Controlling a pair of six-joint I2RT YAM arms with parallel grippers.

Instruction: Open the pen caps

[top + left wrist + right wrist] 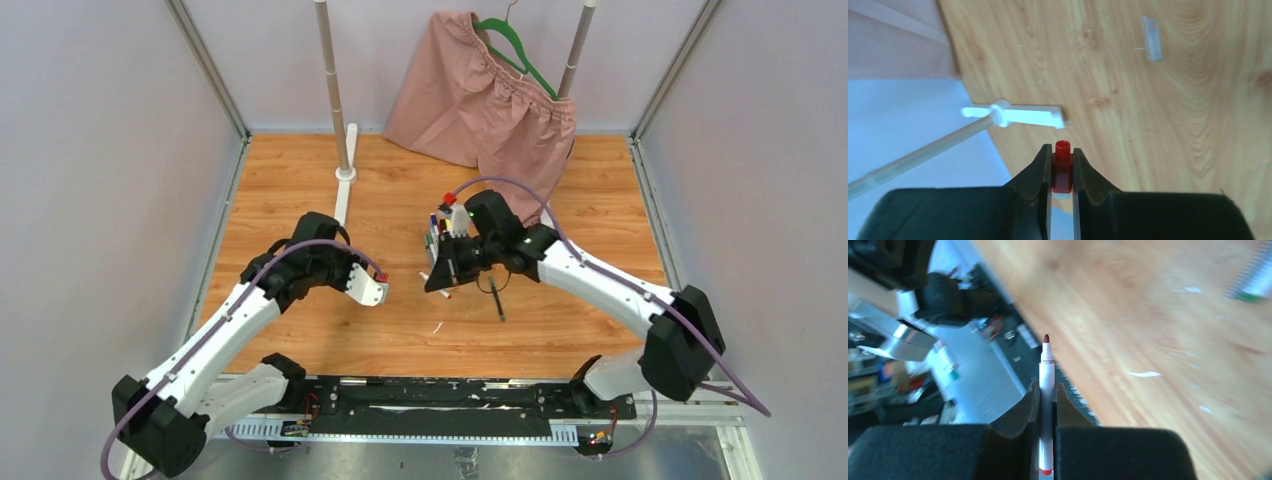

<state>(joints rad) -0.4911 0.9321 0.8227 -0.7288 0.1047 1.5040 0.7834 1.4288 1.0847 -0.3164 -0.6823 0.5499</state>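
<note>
Pen cap (pixel 1062 150), red, sits pinched in the closed jaws of the left gripper (pixel 1062 165). Its open mouth pokes out past the fingertips, and its lower end is lost between them. It is held over the wooden table (pixel 290 200), left of centre, and from overhead it is hidden by the gripper. Beyond it in the left wrist view, the white foot of a rack (pixel 1018 114) lies on the boards. Farther off is a small clear plastic piece (pixel 1151 45), too faint to identify.

Right of centre, the right gripper (pixel 1047 392) is clamped on an uncapped pen (pixel 1046 365). The pen is white-barrelled, with a dark red tip pointing away from the wrist and a red band at its back end. The fingers cover part of the barrel.

Overhead, a cluster of pens (pixel 437 228) with coloured ends stands just beside the right wrist, partly covered by the arm. What holds them cannot be made out. A dark pen (pixel 497 298) lies on the table just under that arm, with white scraps (pixel 437 327) near it.

The right wrist view is blurred. A green-ended object (pixel 1255 285) at its upper right is cut off by the frame.

At the back, pink shorts (pixel 480 100) hang from a green hanger (pixel 515 50) whose hook leaves the picture.
</note>
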